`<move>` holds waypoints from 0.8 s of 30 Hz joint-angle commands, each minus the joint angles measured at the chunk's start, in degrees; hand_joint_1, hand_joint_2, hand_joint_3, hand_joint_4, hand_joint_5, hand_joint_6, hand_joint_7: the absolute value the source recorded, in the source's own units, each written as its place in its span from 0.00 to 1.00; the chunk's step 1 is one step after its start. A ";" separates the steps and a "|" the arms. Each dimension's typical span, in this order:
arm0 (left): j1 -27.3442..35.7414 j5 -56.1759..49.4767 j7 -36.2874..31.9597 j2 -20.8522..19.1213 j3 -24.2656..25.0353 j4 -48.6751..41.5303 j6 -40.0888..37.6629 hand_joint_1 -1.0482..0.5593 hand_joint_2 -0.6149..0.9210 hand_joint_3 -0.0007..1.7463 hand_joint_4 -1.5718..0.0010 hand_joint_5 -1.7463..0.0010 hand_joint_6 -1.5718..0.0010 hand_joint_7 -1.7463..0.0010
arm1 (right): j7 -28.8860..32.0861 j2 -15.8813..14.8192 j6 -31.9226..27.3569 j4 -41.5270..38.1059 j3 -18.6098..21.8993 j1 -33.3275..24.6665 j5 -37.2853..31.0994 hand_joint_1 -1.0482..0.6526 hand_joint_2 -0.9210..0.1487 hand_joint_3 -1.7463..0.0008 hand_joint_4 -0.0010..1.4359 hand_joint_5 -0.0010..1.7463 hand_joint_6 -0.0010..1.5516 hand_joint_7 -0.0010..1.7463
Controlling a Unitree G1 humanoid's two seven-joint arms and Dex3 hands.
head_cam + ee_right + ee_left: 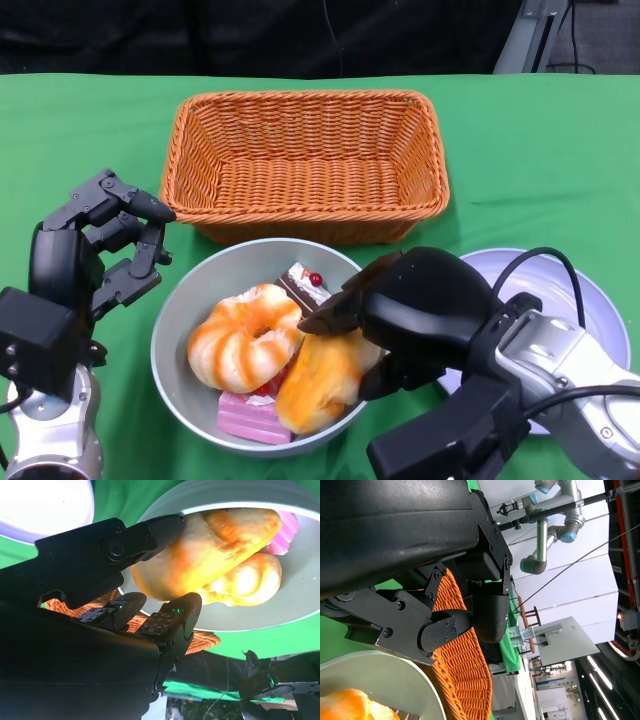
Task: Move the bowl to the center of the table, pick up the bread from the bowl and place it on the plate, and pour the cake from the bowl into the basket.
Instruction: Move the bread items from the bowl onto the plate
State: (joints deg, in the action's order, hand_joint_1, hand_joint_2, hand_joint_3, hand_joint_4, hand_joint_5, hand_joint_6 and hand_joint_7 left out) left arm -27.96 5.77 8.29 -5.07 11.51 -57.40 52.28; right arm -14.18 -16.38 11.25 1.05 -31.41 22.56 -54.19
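At the far left we see the left robot hand (105, 250) raised above the green desk (560, 150), its fingers closed and holding nothing. Just to the right of it stands the grey bowl (178, 325), close to the fingers but not touching them as far as we can tell. In the left wrist view the same fingers (445, 630) are spread in front of the wicker wall of the basket, with the bowl rim (405, 672) below them.

Inside the bowl, nearest to the left robot hand, lies a ring-shaped bread (245, 335) with orange stripes. Beside it, toward the right robot hand, is a long golden bread (320, 380). Under both of them lies a pink cake slice (250, 418), and behind them a small cake with a red cherry (305, 283).

The orange wicker basket (305, 160) stands beyond the bowl, farther from both hands, and touches or nearly touches its far rim.

The right robot hand (400, 315) reaches over the right rim of the bowl and clamps the long golden bread between thumb and fingers; the right wrist view shows its fingers (172, 620) pressing the bread (210, 550) from two sides. Behind this hand, partly hidden by the forearm, lies the pale lilac plate (600, 300).
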 commanded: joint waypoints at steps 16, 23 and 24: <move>-0.69 0.12 -0.31 -0.11 0.32 -0.56 1.06 0.57 0.89 0.44 0.51 0.02 0.51 0.28 | 14.04 2.27 -1.19 -4.62 -3.12 0.47 -7.59 0.17 0.00 0.98 0.46 0.01 0.35 0.00; -0.95 1.24 0.83 0.04 0.67 -0.93 0.64 0.57 0.89 0.45 0.51 0.01 0.52 0.27 | 15.07 2.63 0.81 -7.13 -3.05 1.27 -4.64 0.31 0.03 1.00 0.53 0.02 0.46 0.03; -0.99 0.98 0.54 -0.04 0.62 -1.10 0.89 0.57 0.89 0.45 0.51 0.01 0.52 0.27 | 15.59 2.49 1.79 -7.93 -3.02 1.56 -3.88 0.37 0.02 0.99 0.57 0.03 0.50 0.03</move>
State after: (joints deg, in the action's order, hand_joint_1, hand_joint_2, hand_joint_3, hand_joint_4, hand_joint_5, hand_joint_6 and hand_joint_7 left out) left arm -28.36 6.61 8.84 -4.28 11.75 -57.86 52.54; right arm 0.63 -13.84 12.13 -5.52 -34.75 23.00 -59.10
